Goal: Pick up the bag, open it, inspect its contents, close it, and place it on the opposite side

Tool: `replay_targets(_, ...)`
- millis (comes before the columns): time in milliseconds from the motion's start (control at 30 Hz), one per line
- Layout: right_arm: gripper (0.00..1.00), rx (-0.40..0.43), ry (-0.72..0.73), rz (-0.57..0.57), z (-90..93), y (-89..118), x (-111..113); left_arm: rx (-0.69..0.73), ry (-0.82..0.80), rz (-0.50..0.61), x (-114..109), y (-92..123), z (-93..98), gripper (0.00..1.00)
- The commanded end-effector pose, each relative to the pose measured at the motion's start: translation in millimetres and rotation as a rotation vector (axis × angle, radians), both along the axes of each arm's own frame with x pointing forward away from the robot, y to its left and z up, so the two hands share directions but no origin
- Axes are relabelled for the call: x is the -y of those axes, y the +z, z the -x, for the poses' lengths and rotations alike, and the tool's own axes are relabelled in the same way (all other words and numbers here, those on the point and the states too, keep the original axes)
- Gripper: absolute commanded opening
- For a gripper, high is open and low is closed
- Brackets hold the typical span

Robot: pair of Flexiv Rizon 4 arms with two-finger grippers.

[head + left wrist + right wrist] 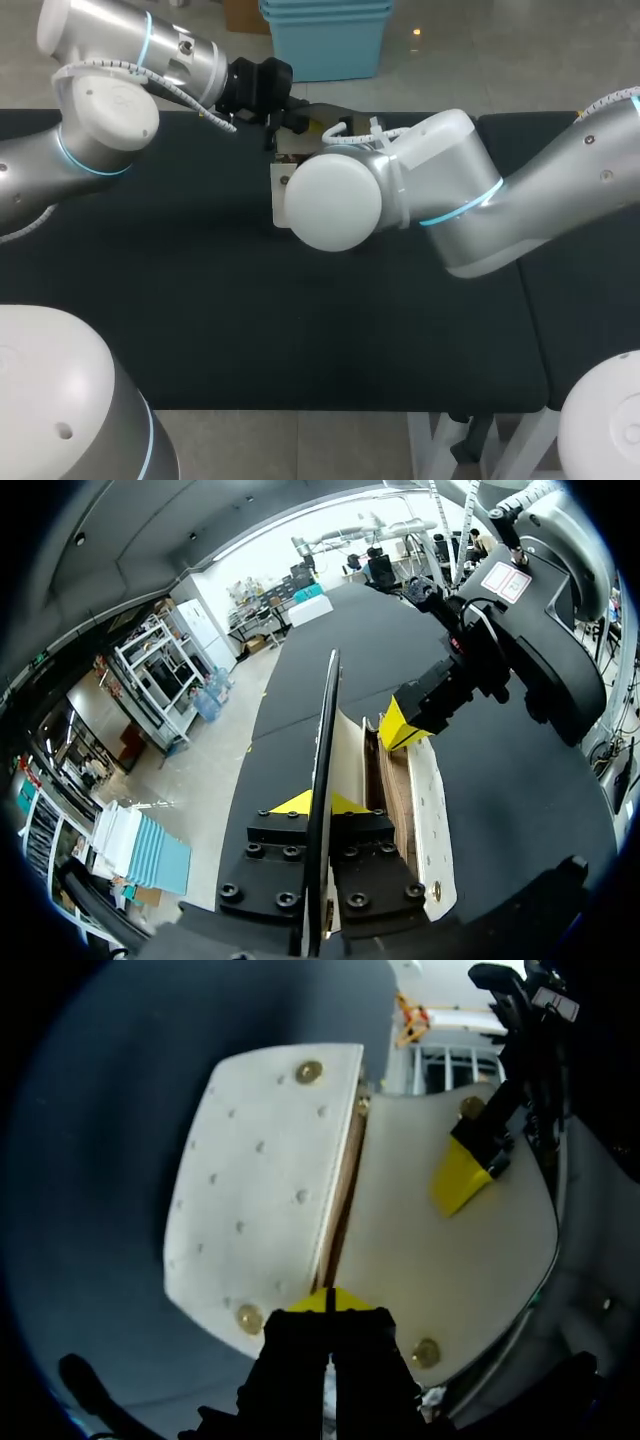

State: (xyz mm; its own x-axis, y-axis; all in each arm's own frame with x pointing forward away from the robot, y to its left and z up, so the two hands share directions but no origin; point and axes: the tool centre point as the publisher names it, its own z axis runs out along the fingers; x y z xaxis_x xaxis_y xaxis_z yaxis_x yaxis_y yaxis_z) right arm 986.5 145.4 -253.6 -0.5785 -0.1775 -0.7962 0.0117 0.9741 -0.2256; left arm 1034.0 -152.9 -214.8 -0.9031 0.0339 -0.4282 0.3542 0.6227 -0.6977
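Observation:
A cream bag [283, 180] with gold studs is held up over the back middle of the dark table [200, 300]. My left gripper [280, 122] comes in from the left; in its wrist view the gripper [318, 802] is shut on the raised flap [327, 730], seen edge-on. The bag's body [428, 800] gapes beside it, showing a brown inside [395, 780]. My right gripper [328, 1303] is shut on the rim between the studded front panel [260, 1180] and the flap [430, 1270]. In the head view it is hidden behind its own wrist.
The table's front edge [300, 410] runs across below the arms. A second dark pad [590, 300] adjoins at the right, past a seam. Bare tabletop lies in front of and left of the bag.

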Motion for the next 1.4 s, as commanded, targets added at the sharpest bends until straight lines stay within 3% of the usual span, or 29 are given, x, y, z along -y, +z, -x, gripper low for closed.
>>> replay_targets(33,0.00,-0.008,-0.002,-0.008,8.6,-3.6,3.8,0.001,0.008,0.022,-0.6,-2.2,0.3,0.00)
replay_targets(267,0.00,-0.057,-0.035,-0.032,13.9,-13.6,7.2,0.000,0.000,0.038,-0.4,-2.2,4.9,0.00)
replay_targets(600,0.00,-0.018,-0.073,-0.050,-6.3,0.5,3.7,0.011,-0.026,0.039,2.5,-0.7,10.6,0.00)
replay_targets(1400,0.00,-0.101,-0.122,-0.070,-11.6,-35.5,4.5,0.000,-0.031,0.069,0.8,-6.1,13.7,0.00)
